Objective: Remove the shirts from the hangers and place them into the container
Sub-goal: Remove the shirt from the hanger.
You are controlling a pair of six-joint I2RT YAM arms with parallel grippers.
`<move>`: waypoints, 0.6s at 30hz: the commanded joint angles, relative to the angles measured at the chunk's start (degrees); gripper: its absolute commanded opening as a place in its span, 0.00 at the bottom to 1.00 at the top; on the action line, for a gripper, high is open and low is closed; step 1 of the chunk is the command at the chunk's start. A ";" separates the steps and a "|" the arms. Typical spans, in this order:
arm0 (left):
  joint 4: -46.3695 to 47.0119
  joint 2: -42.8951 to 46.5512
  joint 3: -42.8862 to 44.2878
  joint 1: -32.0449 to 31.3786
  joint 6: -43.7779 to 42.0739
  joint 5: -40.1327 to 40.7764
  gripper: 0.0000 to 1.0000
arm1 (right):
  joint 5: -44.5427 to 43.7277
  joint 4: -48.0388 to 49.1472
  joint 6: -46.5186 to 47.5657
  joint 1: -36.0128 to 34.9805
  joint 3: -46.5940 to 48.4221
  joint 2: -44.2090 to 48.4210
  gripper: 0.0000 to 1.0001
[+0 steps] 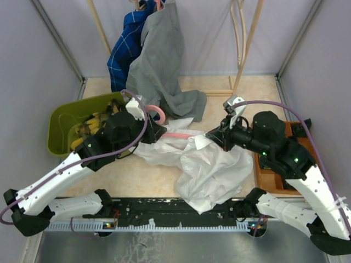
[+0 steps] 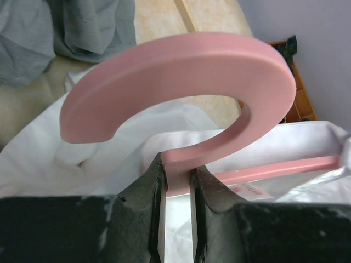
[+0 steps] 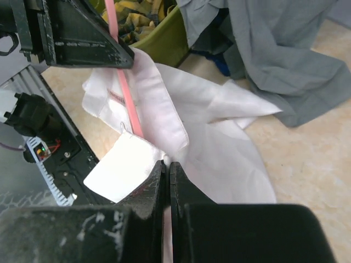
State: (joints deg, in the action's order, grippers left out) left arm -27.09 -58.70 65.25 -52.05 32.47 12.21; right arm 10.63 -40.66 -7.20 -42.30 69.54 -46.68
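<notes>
The plain white cloth shirt [image 3: 219, 137] is lying pinched in your right fingers [image 3: 156, 189]; your left fingers [image 2: 145, 189] are gripping the pink curved hanger [image 2: 181, 71].

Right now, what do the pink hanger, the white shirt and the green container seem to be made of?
The pink hanger: probably painted wood or moulded plastic; flat, thick, matte, even colour, square edges.
The white shirt: thin woven cloth, likely cotton; soft creases, matte.
The green container: seemingly plastic; smooth walls, rounded moulded rim.

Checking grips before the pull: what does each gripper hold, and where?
Left gripper clamps the pink hanger at the neck below its hook. Right gripper pinches the white shirt by its cloth beside the collar.
</notes>
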 commanded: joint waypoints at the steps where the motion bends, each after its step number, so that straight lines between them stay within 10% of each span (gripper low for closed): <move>1: 2.28 4.14 -0.47 0.89 0.06 11.22 0.00 | -4.88 -7.57 4.57 -0.33 4.50 5.08 0.00; 18: 0.18 4.91 0.60 0.86 5.80 14.26 0.00 | -0.82 -11.22 10.15 -0.36 9.23 14.23 0.00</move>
State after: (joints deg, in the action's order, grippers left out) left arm -27.00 -56.16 64.66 -52.80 37.95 15.94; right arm 10.57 -49.52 0.36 -42.35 74.81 -37.28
